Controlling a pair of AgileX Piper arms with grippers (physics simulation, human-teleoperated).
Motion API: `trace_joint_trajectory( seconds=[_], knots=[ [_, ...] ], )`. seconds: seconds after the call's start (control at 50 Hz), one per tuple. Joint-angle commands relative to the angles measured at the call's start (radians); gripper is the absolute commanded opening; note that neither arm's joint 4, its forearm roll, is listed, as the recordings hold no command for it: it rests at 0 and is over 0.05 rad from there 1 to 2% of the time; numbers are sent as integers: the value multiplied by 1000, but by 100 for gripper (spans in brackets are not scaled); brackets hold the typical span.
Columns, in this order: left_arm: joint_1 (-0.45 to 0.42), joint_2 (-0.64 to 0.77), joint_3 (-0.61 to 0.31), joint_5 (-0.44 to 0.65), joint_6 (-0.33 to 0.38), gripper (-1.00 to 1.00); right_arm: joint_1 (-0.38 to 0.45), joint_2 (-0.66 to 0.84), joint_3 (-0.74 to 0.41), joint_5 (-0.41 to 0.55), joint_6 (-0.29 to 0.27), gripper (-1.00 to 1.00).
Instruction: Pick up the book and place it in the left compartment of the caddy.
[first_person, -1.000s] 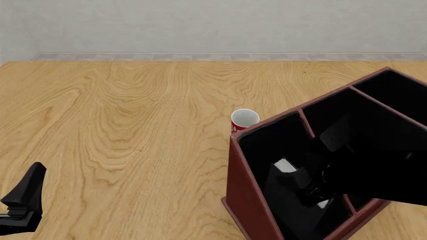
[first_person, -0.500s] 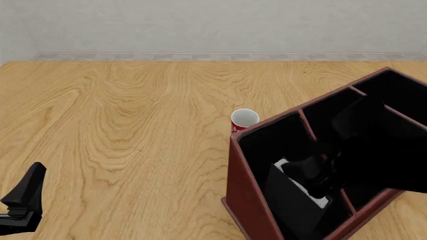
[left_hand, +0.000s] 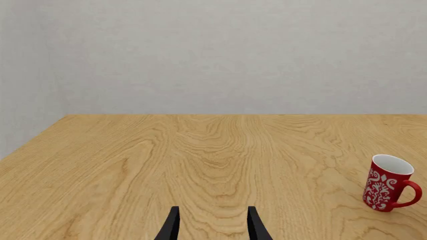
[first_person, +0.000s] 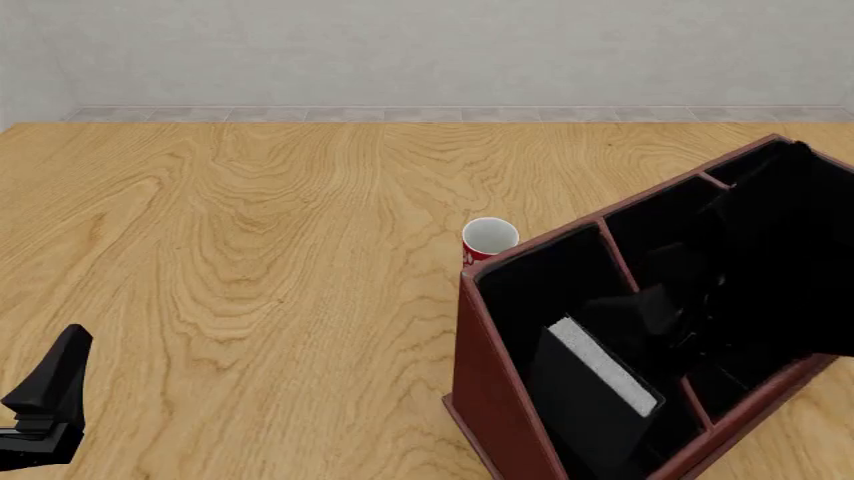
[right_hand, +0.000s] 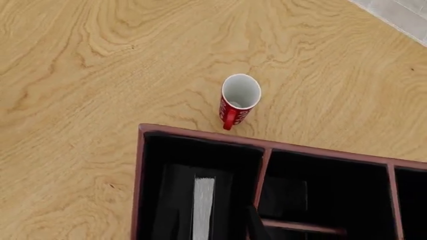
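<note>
1. Nearest in the front view, the left gripper (first_person: 47, 405) sits low at the table's near left edge, well apart from everything else. Its own camera shows two dark fingers (left_hand: 172, 227) with a clear gap between them and nothing held, pointing across bare table (left_hand: 200, 165).
2. The caddy (first_person: 478, 380) stands at the near right, a reddish-brown box with a black lining.
3. The book (first_person: 597, 390) lies inside the caddy's left compartment (first_person: 534, 290), leaning at a tilt with its white page edge upward (the black cover blends into the lining). From the right wrist camera the book (right_hand: 203, 205) shows as a white strip in that same section, beside the divider.
4. The right gripper (first_person: 694, 300) is above the caddy's middle sections, clear of the book. It is black against black, and only one finger tip (right_hand: 257, 225) shows in its own view, so I cannot tell how wide it stands.
5. Just beyond the caddy's far left corner stands a red-and-white cup (first_person: 489, 240), upright, well away from the wall; its handle faces the caddy (right_hand: 230, 122).
</note>
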Motion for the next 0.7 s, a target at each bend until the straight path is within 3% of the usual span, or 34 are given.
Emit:
trace_joint_trajectory(
  seconds=[0.02, 0.32, 0.7],
  knots=[
    [0, 0, 0, 0, 0, 100, -15, -29, -35, 38, -23, 100],
    [0, 0, 0, 0, 0, 100, -27, -73, -100, 94, -55, 100],
    [0, 0, 0, 0, 0, 100, -41, -179, -198, 195, -46, 100]
  ],
)
